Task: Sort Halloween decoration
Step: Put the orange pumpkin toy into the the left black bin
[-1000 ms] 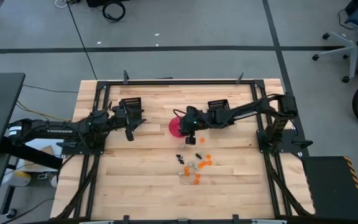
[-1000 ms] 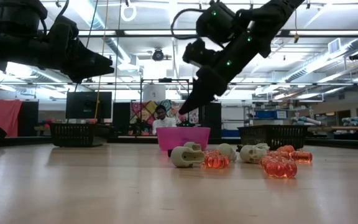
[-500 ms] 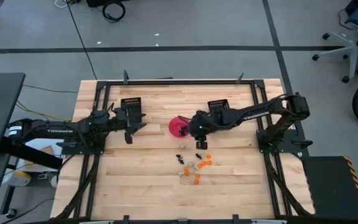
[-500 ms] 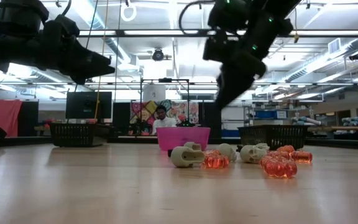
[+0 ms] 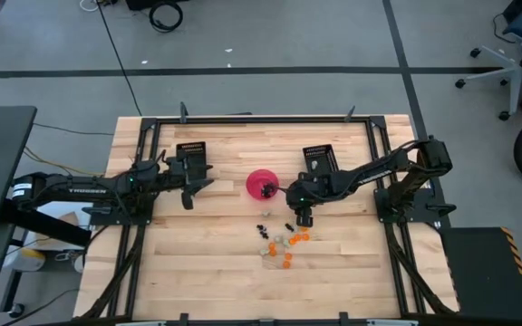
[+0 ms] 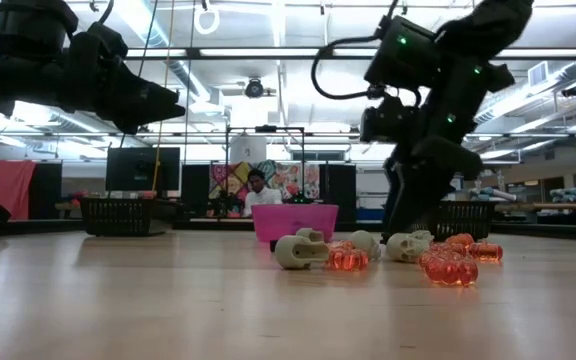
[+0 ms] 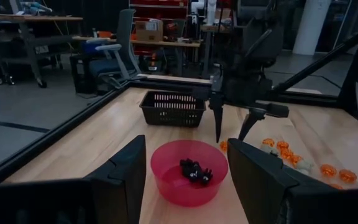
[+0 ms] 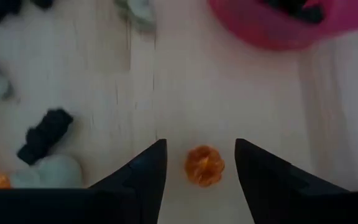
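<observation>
Right wrist view: an orange trinket [image 8: 204, 165] is being framed lower-centre btwn the spread fingers [image 8: 138, 177] of the right gripper [image 8: 201, 165], w/ pink bowl [image 8: 291, 28] upper right.

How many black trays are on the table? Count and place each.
2. One tray lies left of the pink bowl, the other tray right of it, both nearer the far edge. None appears hidden.

You are viewing a grey floor [image 5: 270, 36] crossed by dark lines; ceiling strip lights [image 6: 268, 52] are glowing overhead.
</observation>
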### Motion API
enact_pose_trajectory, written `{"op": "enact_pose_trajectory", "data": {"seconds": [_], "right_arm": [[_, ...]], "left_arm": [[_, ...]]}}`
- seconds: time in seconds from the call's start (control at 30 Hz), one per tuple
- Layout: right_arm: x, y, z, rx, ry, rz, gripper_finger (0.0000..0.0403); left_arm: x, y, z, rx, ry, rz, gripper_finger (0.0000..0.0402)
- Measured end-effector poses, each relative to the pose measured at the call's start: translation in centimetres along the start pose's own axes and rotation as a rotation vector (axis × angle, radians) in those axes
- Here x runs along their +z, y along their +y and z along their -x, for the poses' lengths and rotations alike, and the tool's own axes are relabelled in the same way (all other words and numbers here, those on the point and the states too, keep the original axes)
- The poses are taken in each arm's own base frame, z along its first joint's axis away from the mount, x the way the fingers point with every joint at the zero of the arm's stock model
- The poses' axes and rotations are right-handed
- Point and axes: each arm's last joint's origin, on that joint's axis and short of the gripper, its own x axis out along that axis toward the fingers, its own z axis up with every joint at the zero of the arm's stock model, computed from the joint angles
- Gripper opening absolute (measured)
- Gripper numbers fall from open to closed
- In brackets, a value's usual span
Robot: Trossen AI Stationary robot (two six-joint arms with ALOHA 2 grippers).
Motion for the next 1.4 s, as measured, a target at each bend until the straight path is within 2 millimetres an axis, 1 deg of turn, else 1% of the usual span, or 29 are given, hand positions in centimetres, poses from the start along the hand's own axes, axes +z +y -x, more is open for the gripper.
{"op": "enact_pose_trajectory", "data": {"seconds": [0.1,0.2,0.37,0.53,0.67,0.73,0.9,1.13,1.23,1.3,1.4], "right_arm": [[-0.6,-0.1,-0.4,0.001,-0.017,-0.004,0.0192],[-1.2,-0.1,-0.7,-0.001,-0.019,-0.012,0.0183],[-1.6,-0.2,-0.8,-0.001,-0.022,-0.019,0.0148],[-1.5,-0.2,-0.8,-0.008,-0.031,-0.019,0.0108],[-1.3,-0.2,-0.8,-0.024,-0.044,-0.016,0.0097],[-0.8,-0.3,-0.6,-0.03,-0.057,-0.013,0.0098],[1.1,-0.4,0.1,0.002,-0.09,-0.005,0.0089],[3.9,-0.3,1.7,0.004,-0.093,0.031,0.0077],[4.6,-0.4,2.3,0.003,-0.078,0.051,0.0076],[5.2,-0.4,2.6,0.003,-0.101,0.066,0.0076],[5.9,-0.3,2.9,0.01,-0.122,0.069,0.0076]], "left_arm": [[0.0,0.0,0.0,0.0,0.0,0.0,0.0194],[0.0,0.0,0.0,0.0,0.0,0.0,0.0194],[0.0,0.0,0.0,0.0,0.0,0.0,0.0194],[0.0,0.0,0.0,0.0,-0.002,0.0,0.0194],[0.0,0.0,0.0,0.0,-0.004,0.0,0.0194],[0.0,0.0,0.0,0.0,-0.004,0.004,0.0194],[0.1,0.0,0.0,0.0,-0.001,0.04,0.0194],[1.1,0.0,-0.3,0.001,0.013,0.049,0.0194],[1.0,0.0,-0.3,0.001,0.018,0.066,0.0194],[0.9,0.0,-0.3,0.002,0.028,0.101,0.0194],[0.2,0.0,-0.5,0.009,0.099,0.135,0.0194]]}}
